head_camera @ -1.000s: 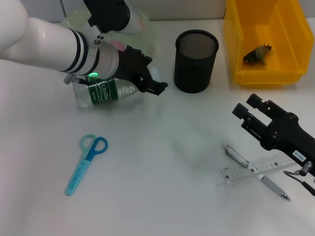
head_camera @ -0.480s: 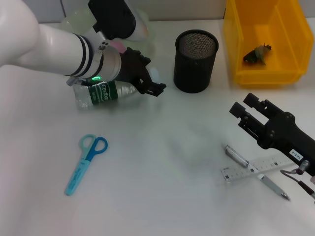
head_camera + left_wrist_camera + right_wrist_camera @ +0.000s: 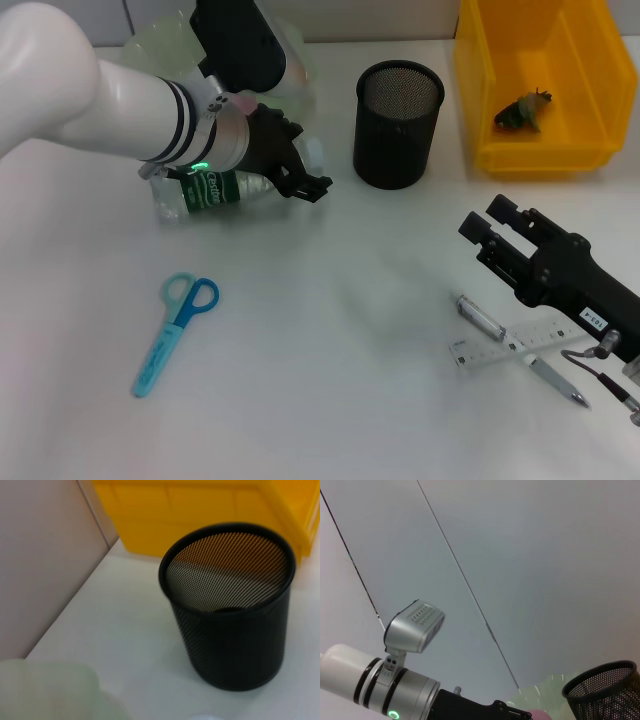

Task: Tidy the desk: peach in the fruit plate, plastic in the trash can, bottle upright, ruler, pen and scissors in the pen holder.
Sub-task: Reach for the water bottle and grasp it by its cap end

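A clear bottle with a green label (image 3: 212, 188) lies on its side at the back left. My left gripper (image 3: 303, 163) is open, its fingers on either side of the bottle's cap end. Behind that arm stands the pale green fruit plate (image 3: 155, 45), where a pink bit of the peach (image 3: 239, 94) shows. The black mesh pen holder (image 3: 398, 124) stands at the back centre and also shows in the left wrist view (image 3: 230, 605). Blue scissors (image 3: 175, 333) lie front left. The ruler (image 3: 520, 343) and pen (image 3: 482, 318) lie crossed front right. My right gripper (image 3: 487, 228) is open and empty just behind them.
The yellow bin (image 3: 545, 85) at the back right holds a crumpled piece of plastic (image 3: 522, 112). It stands close beside the pen holder. The right wrist view shows the left arm (image 3: 395, 692) and the holder's rim (image 3: 605, 685) before a grey wall.
My left gripper has shifted a little left and down onto the bottle's cap end. My right gripper has crept left and slightly forward over the ruler and pen.
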